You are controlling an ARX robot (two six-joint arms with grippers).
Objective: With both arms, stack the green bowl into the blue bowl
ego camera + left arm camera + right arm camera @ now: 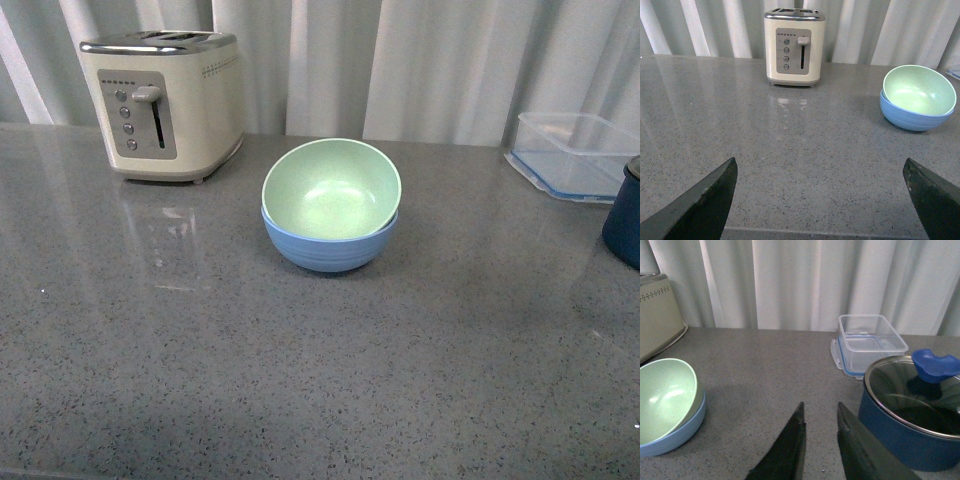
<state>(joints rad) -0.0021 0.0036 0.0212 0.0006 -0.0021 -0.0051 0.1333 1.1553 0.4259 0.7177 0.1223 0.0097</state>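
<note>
— Looking at the table (300,380), where is the green bowl (331,189)?

— It sits inside the blue bowl (329,247), near the middle of the grey table. It leans a bit, so its rim is higher at the back and the blue rim peeks out on the near side

— What else is on the table?

— A cream toaster (165,104) stands at the back on the left, well apart from the bowls. A clear box (575,153) sits at the back on the right, and a dark blue pot (622,215) is just in front of it at the right edge. The right wrist view shows the pot has a glass lid (917,399) with a blue knob (935,365)

— What about the left gripper (825,200)?

— Its two dark fingers (705,202) are spread wide apart and hold nothing. The bowls are well away from it

— And the right gripper (820,432)?

— Its fingers (787,450) are close together with only a thin gap, and nothing is between them. It is over bare table, between the bowls and the pot
</note>
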